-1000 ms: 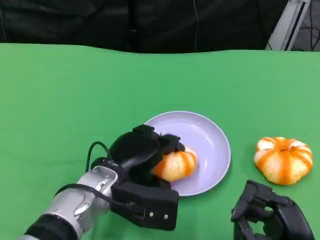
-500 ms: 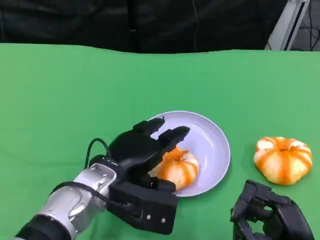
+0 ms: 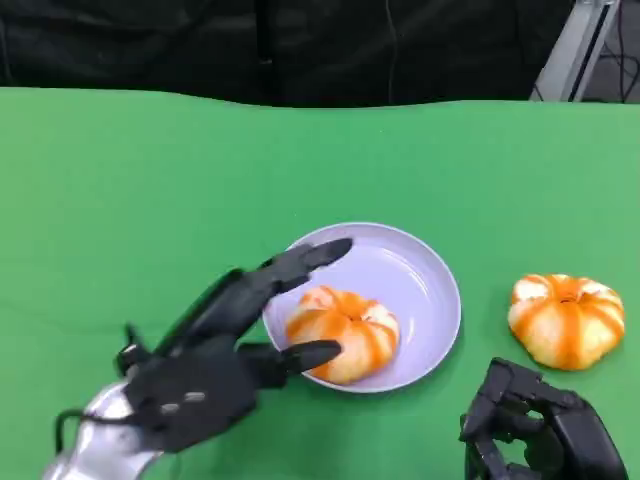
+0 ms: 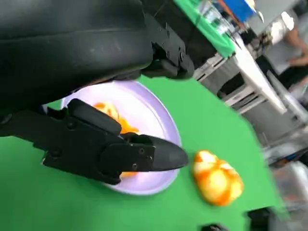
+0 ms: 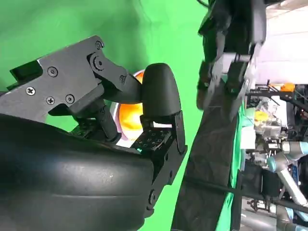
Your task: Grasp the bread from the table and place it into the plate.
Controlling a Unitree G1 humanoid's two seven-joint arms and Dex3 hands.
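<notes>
- The bread (image 3: 343, 334) lies in the plate (image 3: 420, 262), in the lower middle of the head view, on the plate's left and near part. I judge the placing done for this piece.
- My left hand (image 3: 215, 360) is at the lower left, fingers spread wide and holding nothing. One finger reaches over the plate's left rim, another points at the bread's near side, very close; I cannot tell if it touches.
- The fingers stand apart like this, I think, because the bread rests on the plate and needs no support.
- The bread is round and ring-like, with no clear long axis. It lies flat, its striped top and centre dimple facing up.
- A second bread (image 3: 566, 318) sits on the green surface (image 3: 150, 200) at the right, apart from the plate.
- My right hand (image 3: 535, 425) rests at the lower right, fingers curled in, with nothing in them.
</notes>
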